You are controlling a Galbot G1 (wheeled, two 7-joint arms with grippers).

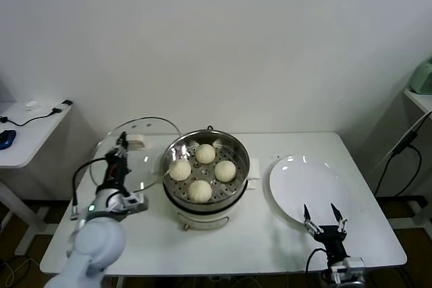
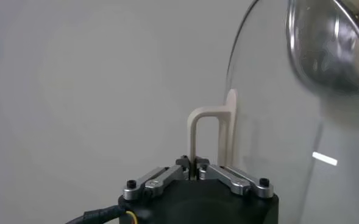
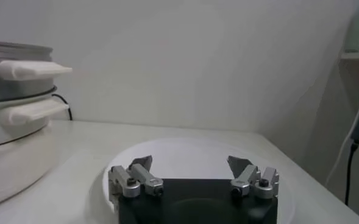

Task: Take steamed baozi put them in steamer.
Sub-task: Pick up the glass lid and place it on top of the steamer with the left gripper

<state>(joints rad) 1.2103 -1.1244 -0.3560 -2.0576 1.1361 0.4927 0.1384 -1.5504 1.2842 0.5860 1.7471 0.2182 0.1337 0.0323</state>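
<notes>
Left claw (image 2: 193, 163) clamped on glass lid (image 1: 138, 150) handle, beside steamer (image 1: 206, 166) | right claw (image 1: 325, 220) apart over empty plate (image 1: 307, 187) | four buns (image 1: 205, 154) in steamer | loading looks done, lid likely left

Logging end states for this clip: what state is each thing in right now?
Steamer: uncovered, four buns on its tray.
Baozi: all four inside the steamer.
Plate: empty.
Glass lid: off the steamer, held tilted by its handle.
Left gripper: jaws shut on the lid handle.
Right gripper: jaws open, empty, at the plate's near edge.
</notes>
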